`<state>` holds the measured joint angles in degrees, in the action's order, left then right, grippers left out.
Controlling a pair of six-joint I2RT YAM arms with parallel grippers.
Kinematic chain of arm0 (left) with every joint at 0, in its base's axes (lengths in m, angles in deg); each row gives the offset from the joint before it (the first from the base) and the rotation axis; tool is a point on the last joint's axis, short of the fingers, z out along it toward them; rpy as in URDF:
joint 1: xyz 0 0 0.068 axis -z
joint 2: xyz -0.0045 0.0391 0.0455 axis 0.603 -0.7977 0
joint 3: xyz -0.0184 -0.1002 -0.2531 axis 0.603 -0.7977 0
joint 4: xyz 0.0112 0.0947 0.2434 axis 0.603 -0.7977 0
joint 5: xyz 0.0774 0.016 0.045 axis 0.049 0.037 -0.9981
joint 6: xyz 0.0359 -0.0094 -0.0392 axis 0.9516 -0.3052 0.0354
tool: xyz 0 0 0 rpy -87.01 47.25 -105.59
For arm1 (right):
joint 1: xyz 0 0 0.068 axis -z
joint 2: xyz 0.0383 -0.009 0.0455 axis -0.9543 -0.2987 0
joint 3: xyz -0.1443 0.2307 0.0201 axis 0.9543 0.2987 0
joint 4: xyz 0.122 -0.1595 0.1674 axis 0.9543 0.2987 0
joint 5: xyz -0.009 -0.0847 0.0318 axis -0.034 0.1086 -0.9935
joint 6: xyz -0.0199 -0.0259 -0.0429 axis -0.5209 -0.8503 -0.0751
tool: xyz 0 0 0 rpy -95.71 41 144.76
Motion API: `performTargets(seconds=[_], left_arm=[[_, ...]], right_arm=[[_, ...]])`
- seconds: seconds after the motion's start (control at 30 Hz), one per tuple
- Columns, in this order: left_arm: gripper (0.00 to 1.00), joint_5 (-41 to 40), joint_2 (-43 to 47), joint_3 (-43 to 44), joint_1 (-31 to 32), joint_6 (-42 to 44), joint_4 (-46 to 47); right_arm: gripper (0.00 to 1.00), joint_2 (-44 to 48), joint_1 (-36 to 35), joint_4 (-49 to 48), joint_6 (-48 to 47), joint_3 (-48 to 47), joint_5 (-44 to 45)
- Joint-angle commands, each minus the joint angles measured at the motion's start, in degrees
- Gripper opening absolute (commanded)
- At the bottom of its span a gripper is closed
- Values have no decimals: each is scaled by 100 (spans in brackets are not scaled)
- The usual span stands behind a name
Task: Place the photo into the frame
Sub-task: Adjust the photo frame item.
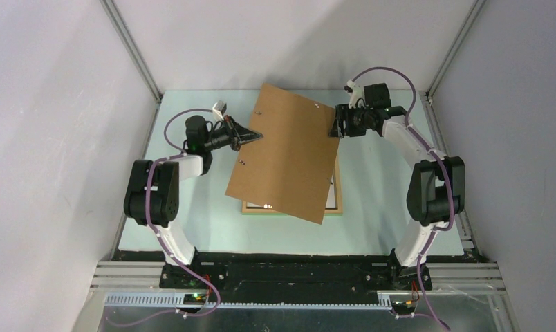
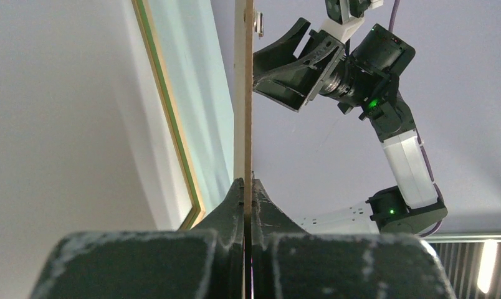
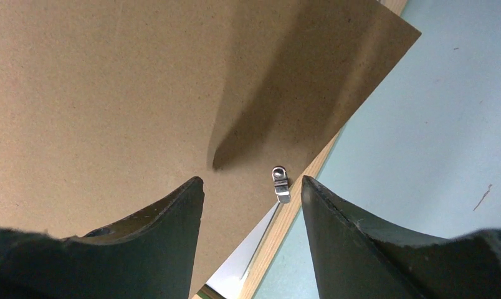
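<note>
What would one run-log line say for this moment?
left pincer: shut on backing board | right pincer: open near board's edge | backing board: held above frame

Robotics laboratory cell: a left arm (image 1: 154, 190) and a right arm (image 1: 434, 190) bolted to a pale counter (image 1: 379, 228), enclosed by plain white panels (image 1: 54, 138) on aluminium rails (image 1: 135, 52), with exposed cables (image 1: 393, 69).
</note>
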<state>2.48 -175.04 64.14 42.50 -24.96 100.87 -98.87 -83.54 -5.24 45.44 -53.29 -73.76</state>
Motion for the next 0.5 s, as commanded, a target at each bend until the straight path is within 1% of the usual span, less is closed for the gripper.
performTargets(seconds=[0.0, 0.47], left_arm=[[0, 164, 242, 12, 54, -266, 547], [0, 141, 209, 36, 73, -267, 589]], right_arm=[[63, -8, -52, -2, -8, -263, -96], [62, 28, -290, 117, -104, -204, 10]])
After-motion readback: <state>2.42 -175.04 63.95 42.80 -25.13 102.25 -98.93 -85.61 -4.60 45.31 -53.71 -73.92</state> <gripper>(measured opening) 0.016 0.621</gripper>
